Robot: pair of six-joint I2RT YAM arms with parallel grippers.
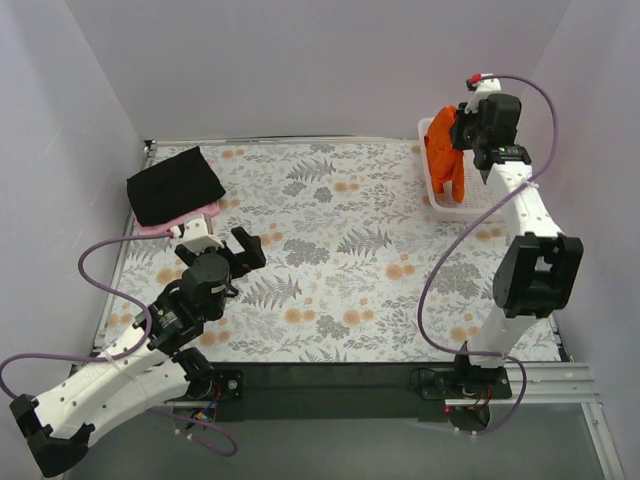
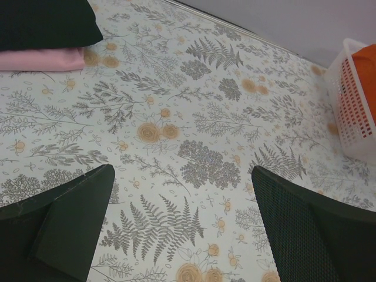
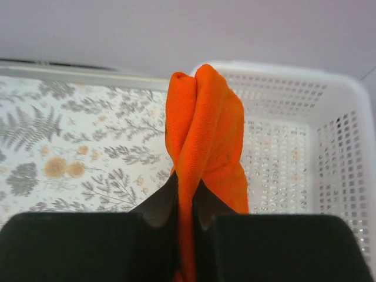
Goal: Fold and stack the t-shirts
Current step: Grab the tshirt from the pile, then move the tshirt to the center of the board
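Right gripper [image 3: 185, 202]: fingers are pressing together on a bunched fold of the orange t-shirt [image 3: 202, 129]. Cloth is being pinched between the two dark pads. The shirt is hanging as a narrow twisted bundle from the grip.

The right arm is reaching over the white mesh basket [image 1: 470, 208], which is sitting at the far right corner of the table [image 1: 330, 250]. The shirt is hanging over the basket's left side, with its lower end dropping inside the rim. Cannot tell whether it is touching the basket floor.

Left gripper [image 1: 228, 247]: fingers are standing spread wide and holding nothing. In the left wrist view only floral table cover is showing between them. The gripper is hovering over the left part of the table, closer to the near edge than the folded shirts.

The black t-shirt [image 1: 175, 185] is lying folded at the far left corner of the table. It is resting on top of the pink t-shirt [image 2: 41, 59], whose edge is showing along the black one's near side. Both are lying well apart from the basket and the orange shirt.
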